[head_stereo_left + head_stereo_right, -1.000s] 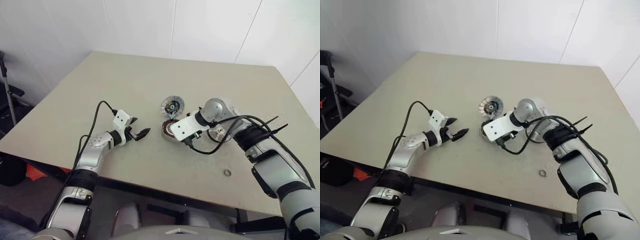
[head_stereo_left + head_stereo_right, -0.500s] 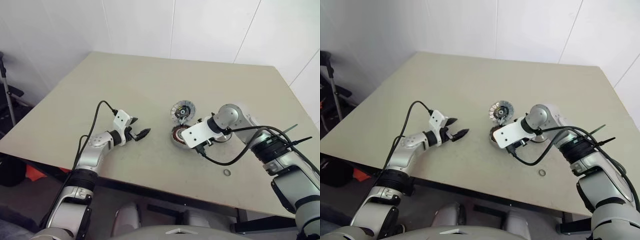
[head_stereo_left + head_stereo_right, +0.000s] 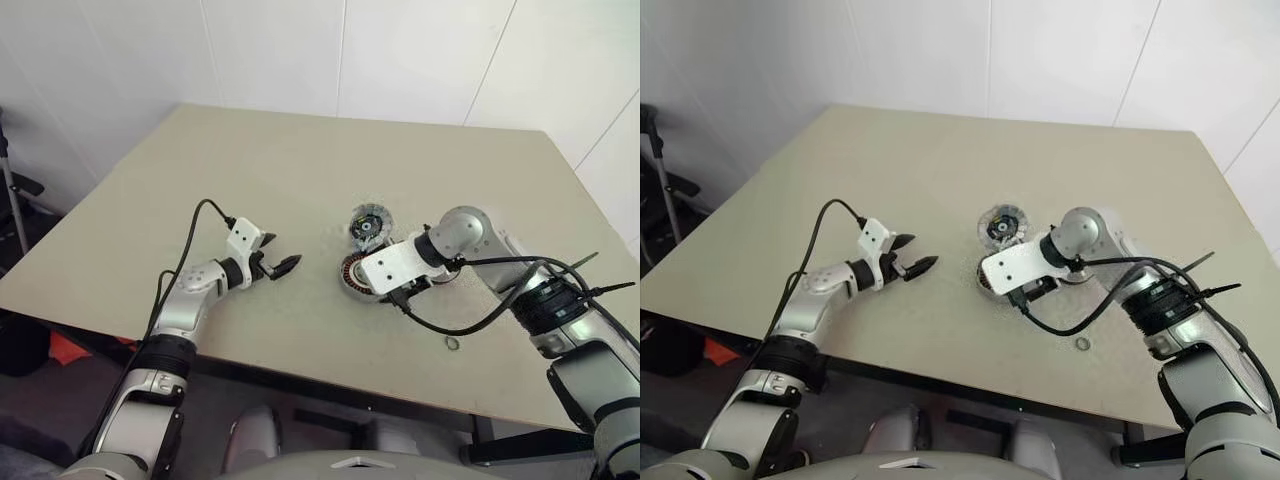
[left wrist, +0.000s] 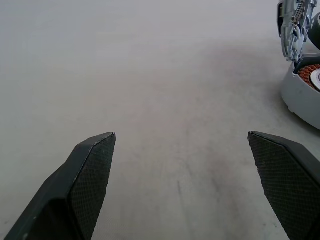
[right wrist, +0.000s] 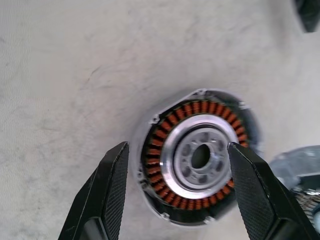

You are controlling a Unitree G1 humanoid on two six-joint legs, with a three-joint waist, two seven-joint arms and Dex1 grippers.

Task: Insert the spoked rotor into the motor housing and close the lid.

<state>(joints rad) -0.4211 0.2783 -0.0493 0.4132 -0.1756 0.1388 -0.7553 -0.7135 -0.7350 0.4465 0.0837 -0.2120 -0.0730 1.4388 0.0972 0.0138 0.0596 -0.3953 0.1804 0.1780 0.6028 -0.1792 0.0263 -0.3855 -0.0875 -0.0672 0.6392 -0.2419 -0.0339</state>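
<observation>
R gripper [image 5: 175, 192] is lifting off the motor housing [image 5: 197, 155] w/ jaws spreading, pads now apart on either side, not touching. Housing is sitting further toward robot's right vs a sec ago; lid [image 3: 371, 224] has gone w/ it, standing tilted behind.

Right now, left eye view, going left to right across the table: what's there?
left gripper → motor housing → tiny metal ring
</observation>
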